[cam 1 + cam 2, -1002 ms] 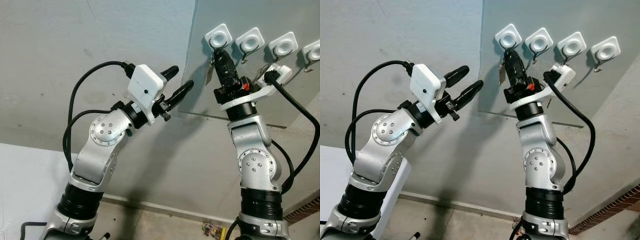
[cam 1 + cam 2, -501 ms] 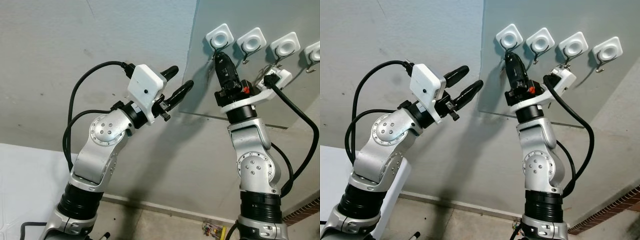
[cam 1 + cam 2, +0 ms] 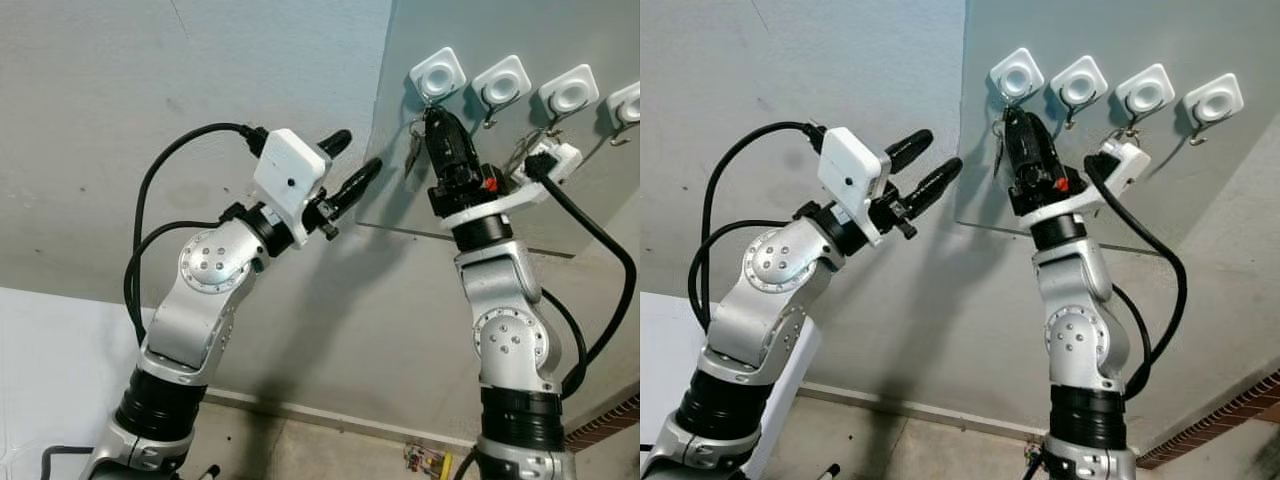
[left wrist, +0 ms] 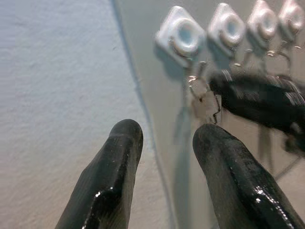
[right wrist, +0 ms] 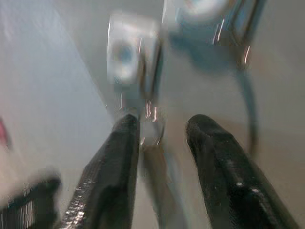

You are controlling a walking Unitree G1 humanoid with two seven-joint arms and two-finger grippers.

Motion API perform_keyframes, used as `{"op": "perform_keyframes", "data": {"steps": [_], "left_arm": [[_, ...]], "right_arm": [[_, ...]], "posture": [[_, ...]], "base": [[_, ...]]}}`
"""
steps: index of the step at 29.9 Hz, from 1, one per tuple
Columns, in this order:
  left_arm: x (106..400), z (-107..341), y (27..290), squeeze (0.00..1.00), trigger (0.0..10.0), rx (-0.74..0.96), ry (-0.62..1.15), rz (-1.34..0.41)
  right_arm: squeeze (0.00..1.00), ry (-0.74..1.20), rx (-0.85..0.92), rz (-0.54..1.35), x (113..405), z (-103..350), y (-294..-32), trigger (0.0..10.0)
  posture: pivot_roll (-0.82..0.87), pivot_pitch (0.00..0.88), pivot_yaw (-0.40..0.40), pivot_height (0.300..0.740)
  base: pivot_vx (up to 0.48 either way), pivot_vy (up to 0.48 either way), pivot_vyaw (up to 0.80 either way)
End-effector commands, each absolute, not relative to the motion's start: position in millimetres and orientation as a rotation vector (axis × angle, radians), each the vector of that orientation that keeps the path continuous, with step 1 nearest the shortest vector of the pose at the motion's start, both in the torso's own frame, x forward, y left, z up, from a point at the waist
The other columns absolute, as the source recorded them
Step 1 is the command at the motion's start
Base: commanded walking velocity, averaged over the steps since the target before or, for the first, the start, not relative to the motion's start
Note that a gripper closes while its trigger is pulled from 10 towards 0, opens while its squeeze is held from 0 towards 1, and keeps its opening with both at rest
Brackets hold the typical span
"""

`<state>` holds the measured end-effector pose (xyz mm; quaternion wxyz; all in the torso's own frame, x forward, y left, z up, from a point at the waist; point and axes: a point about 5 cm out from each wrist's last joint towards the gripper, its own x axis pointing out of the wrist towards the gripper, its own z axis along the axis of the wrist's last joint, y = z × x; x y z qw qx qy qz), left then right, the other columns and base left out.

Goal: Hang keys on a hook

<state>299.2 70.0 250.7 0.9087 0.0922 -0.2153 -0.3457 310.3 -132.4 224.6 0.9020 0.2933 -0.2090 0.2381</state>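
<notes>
My right gripper [image 3: 432, 118] is up at the grey wall panel [image 3: 560, 190], tips just under the leftmost white hook [image 3: 437, 75] in the row of four. In the right wrist view the fingers [image 5: 114, 162] are spread with a gap between them, holding nothing. That view is blurred, but the keys [image 5: 145, 117] sit just ahead of the fingertips, below the hook's white base.

Keys [image 3: 413, 150] hang off the leftmost hook, dangling beside my right gripper on its left side. In the left wrist view the ring and keys [image 4: 206, 98] hang below the hook, right next to the black right-hand finger. I can't tell if they touch it.

Versus 1 s ago: the keys were then right against the gripper's left side with a pale tag showing. At 0.5 s ago they were mostly hidden behind the fingers. Now they hang visibly on their own left of the gripper. The right wrist has rolled a little, and its white camera block [image 3: 553, 158] has shifted slightly.

My left gripper [image 3: 345, 165] is raised mid-air in front of the pale wall [image 3: 200, 70], pointing toward the hooks, well apart from them. Its fingers [image 4: 112, 176] are spread and empty. It has drifted slightly left, otherwise the same pose as before.

The other three hooks [image 3: 500, 82] to the right look unchanged.
</notes>
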Motion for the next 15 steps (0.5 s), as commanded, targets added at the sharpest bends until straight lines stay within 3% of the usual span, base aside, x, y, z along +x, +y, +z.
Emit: {"op": "perform_keyframes", "data": {"steps": [1, 15], "left_arm": [[299, 251, 73, 0.0, 10.0, 0.189, -0.462, -0.676], [301, 224, 82, 0.0, 10.0, 0.117, -0.386, -0.572]], "right_arm": [[1.0, -0.431, 0.551, 0.519, 307, 224, -128, 10.0], [1.0, -0.348, 0.461, 0.491, 288, 193, -138, 10.0]], "posture": [[-0.06, 0.005, -0.019, 0.74], [-0.06, 0.0, -0.021, 0.74]], "base": [[0.0, 0.0, 0.0], [0.0, 0.0, 0.0]]}}
